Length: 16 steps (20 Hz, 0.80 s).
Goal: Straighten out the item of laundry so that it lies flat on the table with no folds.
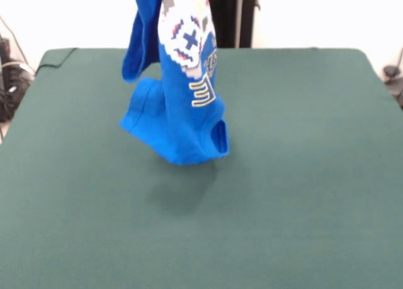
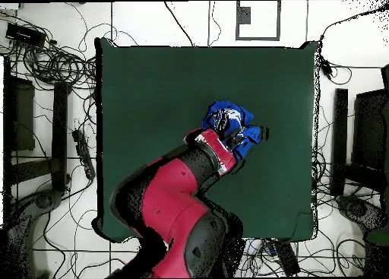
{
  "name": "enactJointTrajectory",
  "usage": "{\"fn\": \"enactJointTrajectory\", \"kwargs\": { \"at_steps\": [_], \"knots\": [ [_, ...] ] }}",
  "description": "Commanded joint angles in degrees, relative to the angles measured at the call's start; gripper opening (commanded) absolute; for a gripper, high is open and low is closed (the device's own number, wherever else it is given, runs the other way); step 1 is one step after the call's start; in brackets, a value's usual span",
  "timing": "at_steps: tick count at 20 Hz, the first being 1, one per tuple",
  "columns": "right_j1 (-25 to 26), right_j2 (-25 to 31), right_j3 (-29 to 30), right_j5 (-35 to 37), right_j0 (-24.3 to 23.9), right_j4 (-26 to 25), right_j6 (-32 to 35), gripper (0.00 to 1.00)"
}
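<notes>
Shirt (image 1: 179, 81) hangs bunched from above, off the table (image 1: 302, 175).

The shirt's long axis runs vertical in the front view: top end goes out of frame at the upper edge, lowest fold sits over the table's middle with a faint shadow under it, so it looks clear of the felt or barely brushing it; cannot tell which. Print side faces the camera, twisted, with a sleeve opening at the bottom right. From overhead the shirt (image 2: 230, 128) shows as a small blue clump straight under the end of the arm (image 2: 178, 207), over the table (image 2: 152, 86) just right of centre. The gripper is mostly covered by cloth and arm, but its jaws are clamped on the shirt. Judgement: the cloth lies directly below the grip, so lowering with a sideways drag would lay it out.
</notes>
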Motion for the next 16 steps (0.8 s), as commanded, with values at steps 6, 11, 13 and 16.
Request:
{"fn": "enactJointTrajectory", "kwargs": {
  "at_steps": [6,11,13,16],
  "knots": [
    [-11.04,26.76,6.33,0.9,-6.91,0.92,6.54,0.0],
    [-9.77,27.45,5.52,2.7,-5.19,3.87,10.78,0.0],
    [-8.81,26.52,4.69,3.72,-4.1,4.63,11.79,0.0],
    [-6.87,24.48,4.53,4.15,-1.58,5.81,13.69,0.0]
  ]
}}
